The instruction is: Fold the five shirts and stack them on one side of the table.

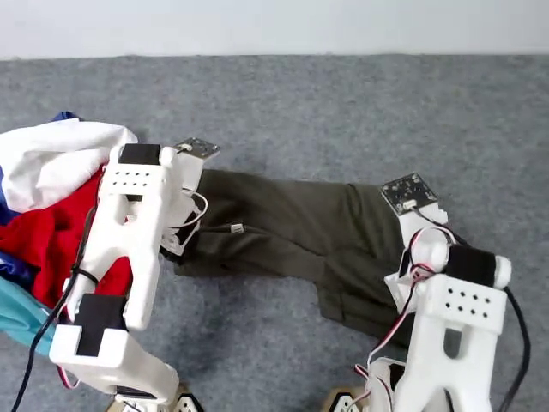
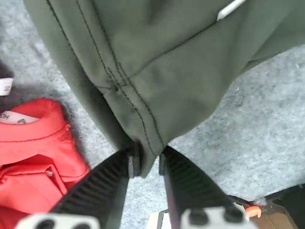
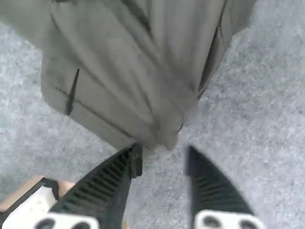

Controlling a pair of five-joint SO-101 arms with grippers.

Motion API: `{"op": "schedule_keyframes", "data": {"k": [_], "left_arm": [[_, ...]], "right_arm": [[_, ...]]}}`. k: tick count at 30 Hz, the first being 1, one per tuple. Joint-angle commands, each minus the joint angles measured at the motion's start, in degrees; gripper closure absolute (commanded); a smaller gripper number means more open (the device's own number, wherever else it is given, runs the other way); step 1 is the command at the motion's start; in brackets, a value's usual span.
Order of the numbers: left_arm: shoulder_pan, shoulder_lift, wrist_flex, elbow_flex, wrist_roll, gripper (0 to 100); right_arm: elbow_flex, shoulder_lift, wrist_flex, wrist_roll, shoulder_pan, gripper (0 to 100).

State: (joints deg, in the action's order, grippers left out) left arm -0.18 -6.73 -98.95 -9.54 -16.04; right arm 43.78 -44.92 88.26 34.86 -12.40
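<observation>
While the left gripper (image 2: 148, 160) pinched an edge of the olive shirt (image 2: 162, 71), the right gripper (image 3: 163, 160) stood open just beside it.

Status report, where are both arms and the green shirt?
Left end effector shut on edge of olive green fabric shirt. Right end effector open at its opposite end. Pile of red and white crumpled shirts beside left arm.

Mid-table: spread shirt (image 1: 287, 233) between both arms. shirt pile (image 1: 51, 167) at left edge, left of left arm. left gripper (image 2: 147, 163) on the shirt's left end, right gripper (image 3: 163, 160) at its right end.
</observation>
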Motion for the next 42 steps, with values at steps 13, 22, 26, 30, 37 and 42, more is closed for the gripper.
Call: {"op": "schedule_keyframes", "data": {"k": [13,22,26,30,37,42], "left_arm": [[0.26,2.02,-1.49,0.48,-0.35,91],[0.35,1.93,-1.49,0.48,-0.26,91],[0.35,1.93,-1.49,0.40,-0.26,91],[0.35,1.93,-1.49,0.31,-0.18,91],[0.35,1.93,-1.49,0.31,-0.18,91],[0.35,1.93,-1.49,0.31,-0.18,91]], "right_arm": [[6.24,-14.02,-9.19,-0.09,-0.22,71.2],[14.15,-9.01,-24.66,-10.20,-0.48,96.2],[19.43,-8.31,-29.23,-10.11,-0.66,95.2],[23.82,-7.25,-33.10,-10.11,-0.66,93.0],[23.91,-3.65,-36.18,-10.37,-5.32,93.0],[23.91,-0.92,-35.82,-10.37,-6.20,93.0]]}}
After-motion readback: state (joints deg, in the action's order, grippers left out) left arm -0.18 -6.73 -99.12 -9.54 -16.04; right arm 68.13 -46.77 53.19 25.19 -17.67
